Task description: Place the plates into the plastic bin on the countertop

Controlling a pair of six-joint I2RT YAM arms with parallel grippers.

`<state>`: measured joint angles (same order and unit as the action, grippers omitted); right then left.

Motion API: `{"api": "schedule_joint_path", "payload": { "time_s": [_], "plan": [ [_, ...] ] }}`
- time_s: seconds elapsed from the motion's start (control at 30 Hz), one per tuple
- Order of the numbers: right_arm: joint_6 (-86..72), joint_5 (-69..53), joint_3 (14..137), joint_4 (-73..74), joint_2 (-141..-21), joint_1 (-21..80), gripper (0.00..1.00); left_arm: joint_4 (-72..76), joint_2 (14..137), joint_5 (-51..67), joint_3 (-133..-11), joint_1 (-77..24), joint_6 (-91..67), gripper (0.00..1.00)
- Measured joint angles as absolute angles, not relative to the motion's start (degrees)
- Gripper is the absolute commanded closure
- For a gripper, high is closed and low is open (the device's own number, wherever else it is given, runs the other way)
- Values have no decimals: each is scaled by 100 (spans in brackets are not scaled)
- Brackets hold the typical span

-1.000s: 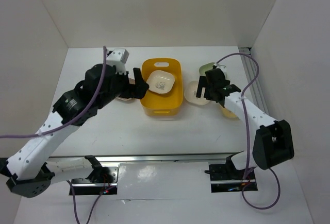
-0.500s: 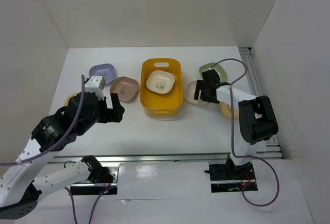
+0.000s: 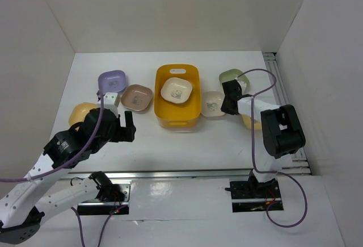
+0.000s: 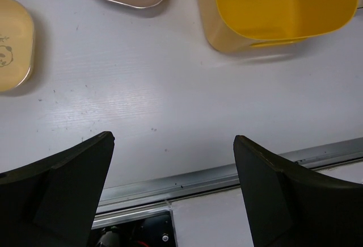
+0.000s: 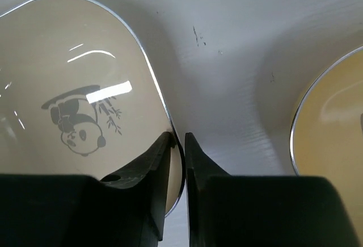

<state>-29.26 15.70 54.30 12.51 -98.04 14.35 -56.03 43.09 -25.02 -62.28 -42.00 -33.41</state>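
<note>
- Left gripper (image 4: 173,139)?
- Spread wide above the countertop (image 4: 170,88), holding nothing.
- Right gripper (image 5: 177,139)?
- Pinched on the rim of the cream plate (image 5: 74,88), which sits just right of the bin (image 3: 177,120).
- The rest?
- A second cream plate (image 3: 176,91) lies in the bin. The yellow plate (image 3: 82,112), brown plate (image 3: 137,97) and lavender plate (image 3: 112,80) lie to its left, and the green plate (image 3: 232,76) far right.

Front open, flanks crowded
Bare white table (image 3: 187,145) lies open before the yellow-orange rectangular plastic bin (image 3: 177,121); cream rounded-square plate (image 3: 211,105) sits just beside its right wall, brown-pink plate (image 3: 137,97) near its left.
</note>
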Motion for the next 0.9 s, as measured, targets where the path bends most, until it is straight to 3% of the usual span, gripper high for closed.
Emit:
{"api": "schedule_joint_path", "payload": {
  "time_s": [0.03, 0.13, 0.37, 0.57, 0.9],
  "plan": [
    [-2956, 1588, 5430, 1243, -9780, 1435, 89, -5583, 4274, -2508, -6224, -4200, -3341, 0],
    [-3183, 1592, 5428, 1133, -9738, 1435, 100, -5561, 4154, -2532, -6211, -4200, -3341, 0],
    [-3555, 2134, 5404, 1382, -9513, 1437, 100, -5529, 3988, -2550, -6149, -4200, -3341, 0],
    [-3684, 2919, 5511, 2449, -8705, 1503, 100, -5505, 3885, -2550, -6066, -4200, -3345, 0],
    [-3811, 3664, 7054, 3264, -7526, 2281, 100, -5424, 4062, -2576, -5813, -4195, -3496, 0]
  ]
}}
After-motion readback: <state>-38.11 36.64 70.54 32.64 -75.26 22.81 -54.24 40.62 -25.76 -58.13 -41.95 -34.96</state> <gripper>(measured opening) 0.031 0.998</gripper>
